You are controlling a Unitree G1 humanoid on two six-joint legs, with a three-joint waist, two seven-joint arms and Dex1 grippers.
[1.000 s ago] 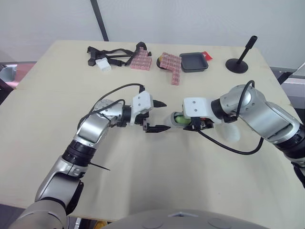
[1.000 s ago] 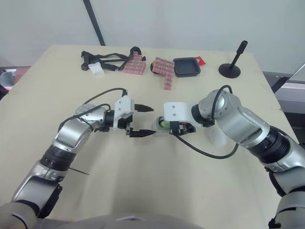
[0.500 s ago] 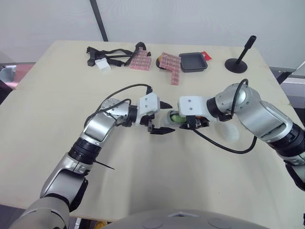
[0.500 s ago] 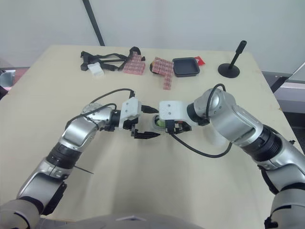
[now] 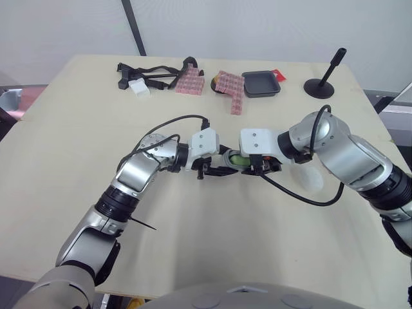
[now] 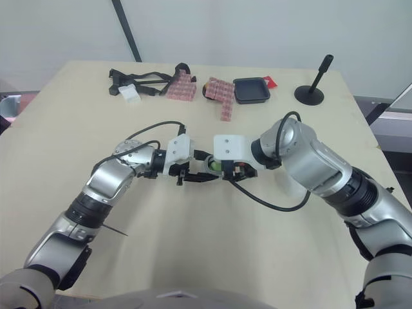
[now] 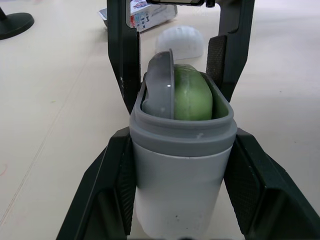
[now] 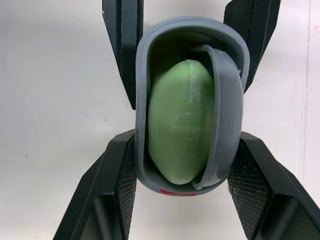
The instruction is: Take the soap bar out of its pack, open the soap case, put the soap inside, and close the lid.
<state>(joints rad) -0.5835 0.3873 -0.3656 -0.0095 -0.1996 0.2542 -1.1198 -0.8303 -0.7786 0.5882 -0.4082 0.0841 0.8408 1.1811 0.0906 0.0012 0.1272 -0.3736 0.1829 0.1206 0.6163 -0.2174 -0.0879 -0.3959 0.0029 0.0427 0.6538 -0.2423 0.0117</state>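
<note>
The soap case (image 5: 233,159), a white tub with a grey rim, is held on its side just above the table's middle. A green soap bar (image 8: 182,120) sits inside its open mouth beside a grey inner flap. My left gripper (image 7: 182,145) is shut on the white body, fingers pressed against both sides. My right gripper (image 8: 187,145) grips the case from the opposite end, at the grey rim. The white domed lid (image 5: 310,178) lies on the table behind my right wrist. A printed soap pack (image 7: 145,12) lies further off.
Along the far edge stand a black tray (image 5: 261,84), two pink block packs (image 5: 230,89), black straps (image 5: 151,72) with a white tag, and a black stand (image 5: 322,84). Cables loop from both wrists over the table.
My left gripper moved right to meet the case and its fingers closed around the white body. The right gripper shifted slightly left, still holding the case.
</note>
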